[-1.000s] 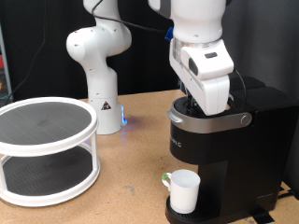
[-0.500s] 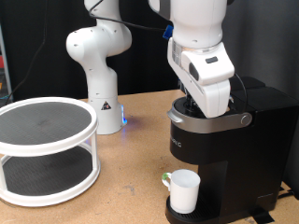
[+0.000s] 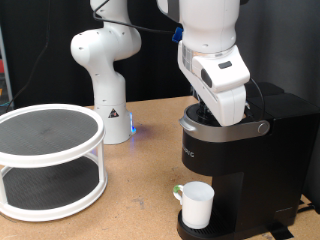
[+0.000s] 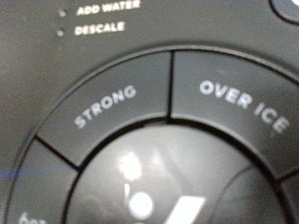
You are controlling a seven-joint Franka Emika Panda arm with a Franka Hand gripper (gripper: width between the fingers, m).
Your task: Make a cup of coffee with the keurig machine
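The black keurig machine (image 3: 240, 165) stands at the exterior view's right on the wooden table. The white cup (image 3: 196, 204) with a bit of green on its handle sits on the machine's drip tray under the spout. The robot's white hand (image 3: 222, 85) is pressed down on the top of the machine, and its dark fingers show just left of the hand. The wrist view shows only the machine's top button panel (image 4: 154, 121) very close, with the labels STRONG and OVER ICE; no fingers show in it.
A white two-tier round rack (image 3: 48, 160) with dark mesh shelves stands at the exterior view's left. The robot's white base (image 3: 105, 75) stands at the back of the table with a small blue light at its foot.
The hand has turned slightly over the machine's top; the cup and machine have not moved.
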